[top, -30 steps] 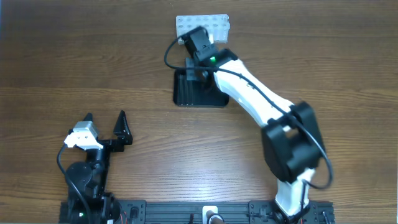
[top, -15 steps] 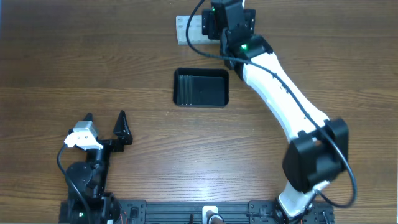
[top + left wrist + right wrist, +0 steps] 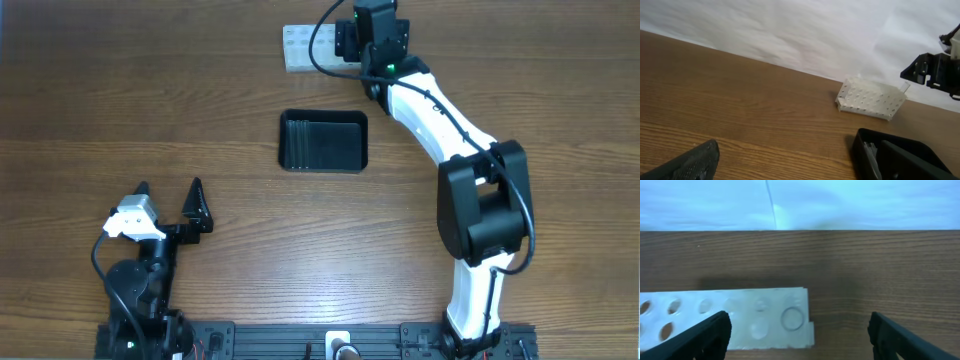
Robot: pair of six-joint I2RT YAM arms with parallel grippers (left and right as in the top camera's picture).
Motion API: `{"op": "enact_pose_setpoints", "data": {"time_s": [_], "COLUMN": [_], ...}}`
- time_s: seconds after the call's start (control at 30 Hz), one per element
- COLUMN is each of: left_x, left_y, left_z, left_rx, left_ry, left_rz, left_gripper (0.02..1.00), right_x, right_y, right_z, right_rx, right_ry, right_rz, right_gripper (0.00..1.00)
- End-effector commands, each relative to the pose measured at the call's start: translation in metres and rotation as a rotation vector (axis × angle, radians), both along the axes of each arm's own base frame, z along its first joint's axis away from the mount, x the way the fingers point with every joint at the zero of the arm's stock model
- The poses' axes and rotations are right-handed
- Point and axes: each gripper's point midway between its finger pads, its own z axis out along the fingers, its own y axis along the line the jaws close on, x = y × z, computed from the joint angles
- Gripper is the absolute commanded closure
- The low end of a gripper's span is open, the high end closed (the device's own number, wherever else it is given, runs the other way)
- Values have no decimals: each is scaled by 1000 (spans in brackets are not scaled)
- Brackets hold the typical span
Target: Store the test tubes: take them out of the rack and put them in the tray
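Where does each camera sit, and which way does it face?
Top view: fixed overhead, looking down; left arm, right arm, rack and tray show.
Left wrist view: low on left arm, facing rack and tray; both own fingertips show.
Right wrist view: on right arm, looking down at rack's end between its open fingers.
All three share the rack.

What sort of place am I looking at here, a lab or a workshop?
Probably a robotics lab bench: a wooden table with a left arm and right arm mounted along one edge, plus a white test tube rack and black tray set out on it.
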Motion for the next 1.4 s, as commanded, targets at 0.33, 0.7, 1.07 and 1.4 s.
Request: {"op": "enact_pose_setpoints", "data": {"time_s": [0.33,0.7,1.07,1.4], "left_x": [0,0,0,0], "left_y": [0,0,0,0], "left_z": [-2,-2,-2,-2], "left_rx": [10,10,10,10], "left_ry": [4,4,4,4], "left_rz": [-1,-1,-1,-1], "left_gripper": [20,18,18,18], "right_x": [8,11,10,10], "right_y": [6,8,9,11], "right_z": [-28,-33,-34,-34], "right_rx": [-20,-18,-41,-41], "right_ry": [14,6,8,8], "right_rz": [54,56,73,77], "right_gripper": [196,369,663,866]}}
